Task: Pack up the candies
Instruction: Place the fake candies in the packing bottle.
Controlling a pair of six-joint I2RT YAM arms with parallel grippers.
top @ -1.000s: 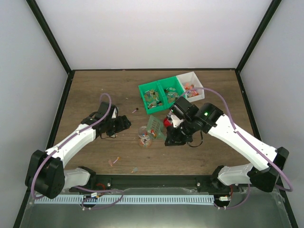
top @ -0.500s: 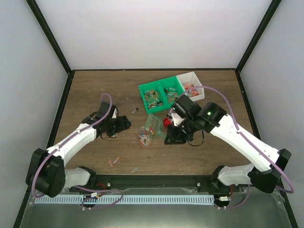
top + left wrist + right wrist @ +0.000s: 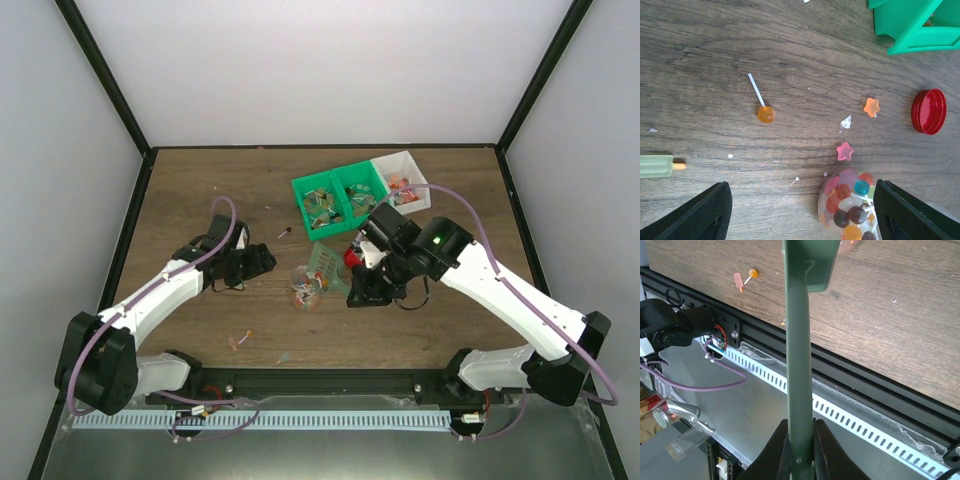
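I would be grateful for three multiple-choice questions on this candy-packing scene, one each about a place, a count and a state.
1. Where is the red lid relative to the candy jar?
A) screwed on top of it
B) inside it
C) on the table, apart from it

2. How many star-shaped candies lie loose on the table in the left wrist view?
A) two
B) none
C) five

3. How is the right gripper?
A) open and empty
B) shut on the handle of the green scoop
C) shut on the red lid

Answers:
1 C, the lid rests on bare wood with a gap between it and the jar.
2 A, one orange and one pink star show.
3 B, its fingers clamp the handle in the right wrist view.
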